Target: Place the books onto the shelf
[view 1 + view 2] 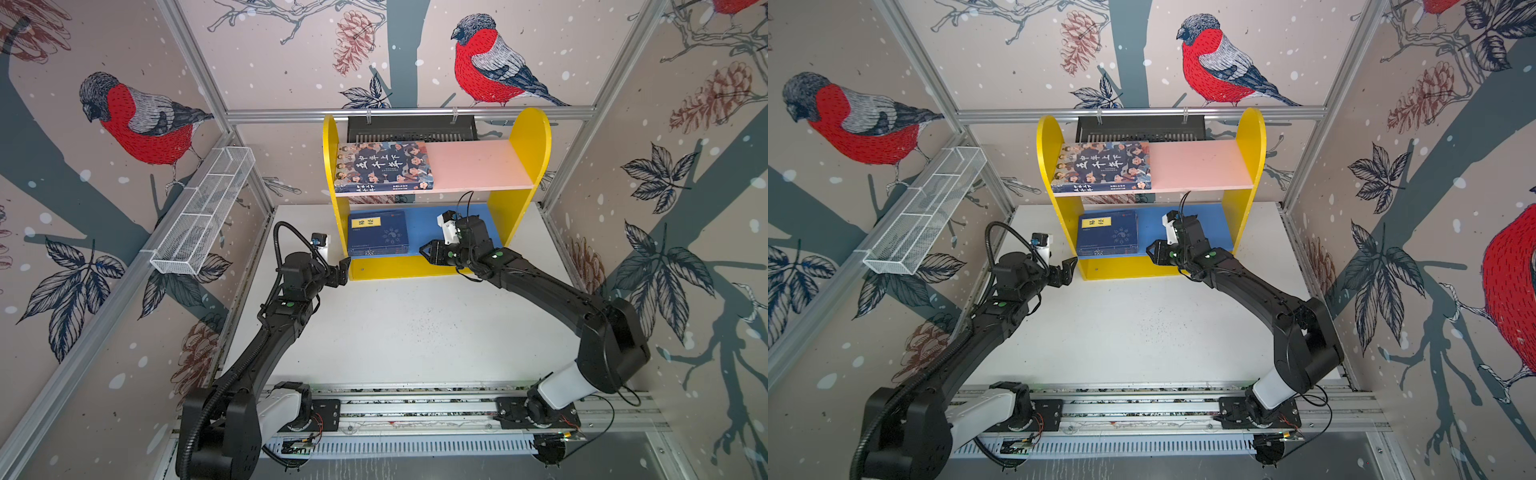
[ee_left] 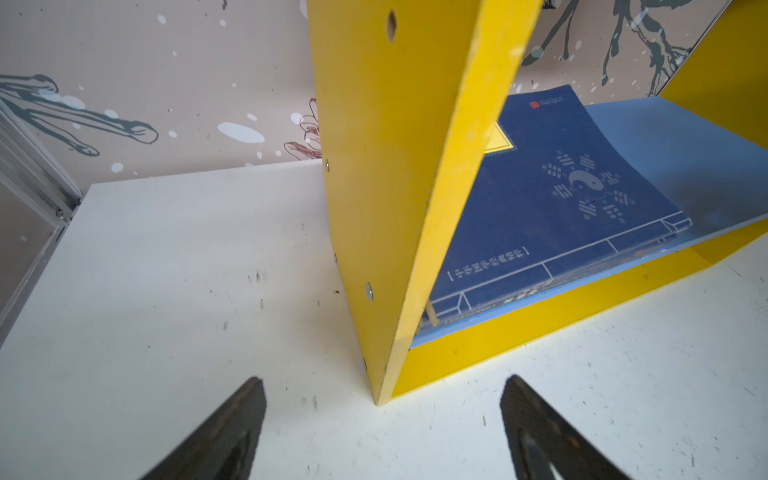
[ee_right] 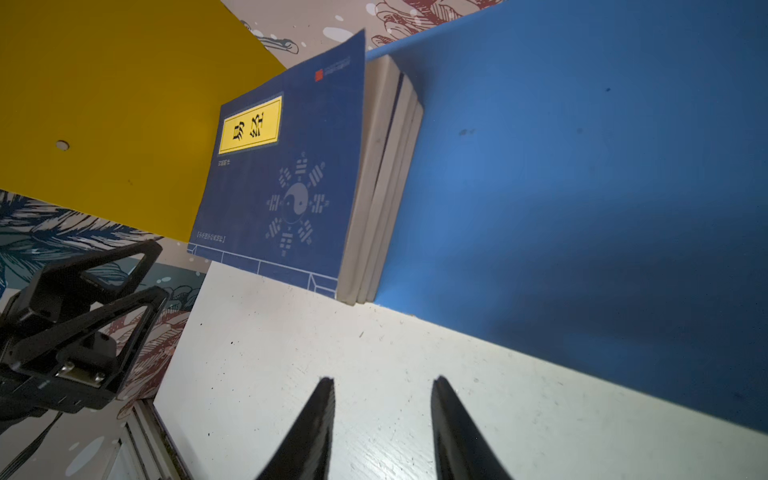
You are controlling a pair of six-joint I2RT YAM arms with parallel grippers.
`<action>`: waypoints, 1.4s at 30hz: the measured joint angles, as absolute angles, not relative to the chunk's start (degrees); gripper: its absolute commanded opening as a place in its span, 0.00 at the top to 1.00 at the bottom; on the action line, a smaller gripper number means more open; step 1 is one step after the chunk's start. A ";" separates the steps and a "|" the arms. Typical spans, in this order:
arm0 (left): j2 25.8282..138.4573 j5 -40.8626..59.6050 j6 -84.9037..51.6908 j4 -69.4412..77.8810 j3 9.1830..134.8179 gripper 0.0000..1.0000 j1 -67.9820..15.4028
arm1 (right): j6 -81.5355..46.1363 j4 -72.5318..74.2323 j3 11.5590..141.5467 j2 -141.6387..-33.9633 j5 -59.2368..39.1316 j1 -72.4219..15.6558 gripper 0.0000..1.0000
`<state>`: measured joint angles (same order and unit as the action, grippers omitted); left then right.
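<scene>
The navy stack (image 1: 377, 232) lies flat at the left end of the blue lower board (image 1: 440, 224), its long axis left to right. The illustrated book (image 1: 384, 166) rests on the pink upper board (image 1: 478, 164). My right tool (image 1: 426, 251), parted and empty, sits just right of the stack's front corner. My left tool (image 1: 344, 270), spread wide, has the yellow side panel (image 2: 395, 166) between it and the stack.

Your left arm (image 1: 249, 361) runs from its elbow near the camera forward to the wrist, which is bent toward the middle. Your left gripper (image 1: 344, 270) points rightward in both top views, jaws spread wide and empty. Your right arm (image 1: 540, 282) is elbow-high, forearm sloping inward. Your right gripper (image 1: 428, 251) points leftward, jaws parted by a narrower gap, empty. The grippers face each other, well apart.
</scene>
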<state>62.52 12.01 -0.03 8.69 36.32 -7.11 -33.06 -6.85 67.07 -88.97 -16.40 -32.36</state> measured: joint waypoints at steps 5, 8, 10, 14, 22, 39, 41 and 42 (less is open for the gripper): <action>59.81 12.25 -1.65 1.78 37.47 0.08 -7.07 | -34.46 -4.12 64.51 -86.85 -18.33 -31.77 0.54; 57.54 12.23 -1.74 -1.02 37.58 0.04 -6.50 | -34.54 -1.19 60.84 -83.77 -19.11 -31.73 0.45; 56.01 11.94 -2.48 -2.81 37.67 0.03 -5.80 | -34.70 0.60 57.74 -81.32 -18.76 -32.25 0.36; 53.36 11.29 -3.53 -4.67 37.30 0.03 -4.12 | -32.73 3.38 52.36 -77.19 -16.53 -34.87 0.02; 48.56 6.83 -8.08 -3.57 30.17 0.03 -1.08 | -25.02 8.49 41.52 -69.71 -4.16 -37.34 0.00; 60.88 2.90 -6.83 35.92 9.32 0.03 0.25 | -15.49 25.10 13.30 -46.74 13.69 -10.85 0.00; 62.92 2.90 -6.33 41.85 7.92 0.03 0.27 | -14.81 27.49 10.48 -43.83 14.17 -6.87 0.00; 64.01 2.90 -5.96 45.30 7.09 0.03 0.27 | -14.70 29.10 9.04 -42.83 14.50 -4.95 0.00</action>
